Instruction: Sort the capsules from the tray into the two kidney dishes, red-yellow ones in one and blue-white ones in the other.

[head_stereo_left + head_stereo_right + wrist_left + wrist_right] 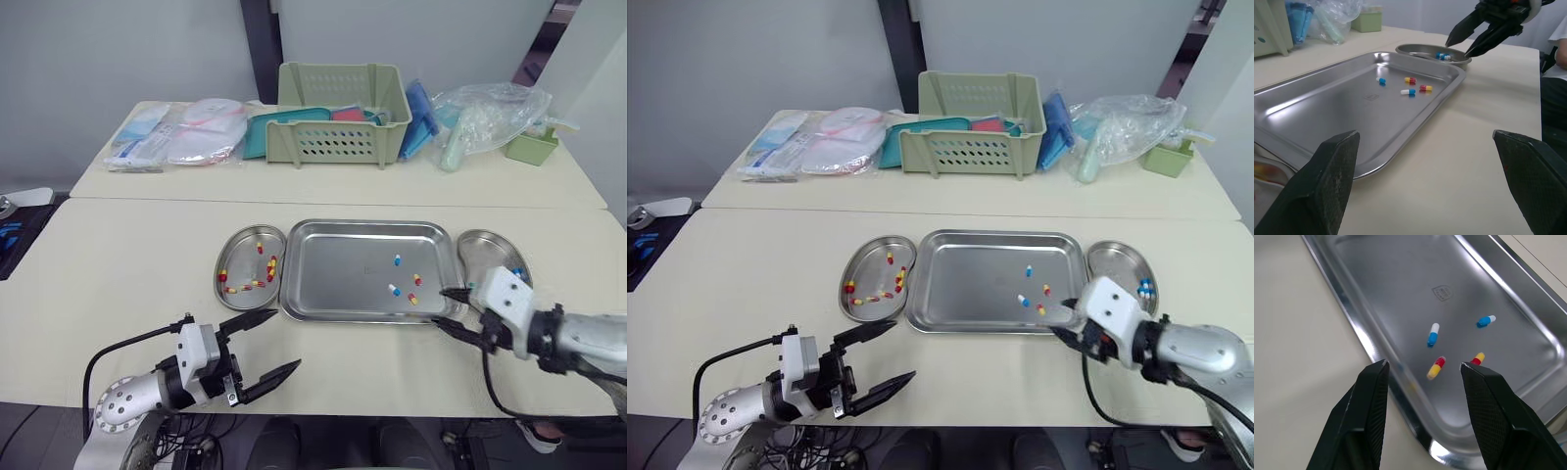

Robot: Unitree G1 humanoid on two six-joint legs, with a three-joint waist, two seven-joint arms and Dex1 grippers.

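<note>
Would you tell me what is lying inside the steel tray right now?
The tray holds two blue-white capsules and two red-yellow capsules, all in its right half. The right pincer hides part of its near right corner.

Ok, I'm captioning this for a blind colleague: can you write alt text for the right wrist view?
The open right gripper points down at a steel tray holding two blue-white capsules and two red-yellow capsules, all loose. Pale table shows beside the tray's rim.
</note>
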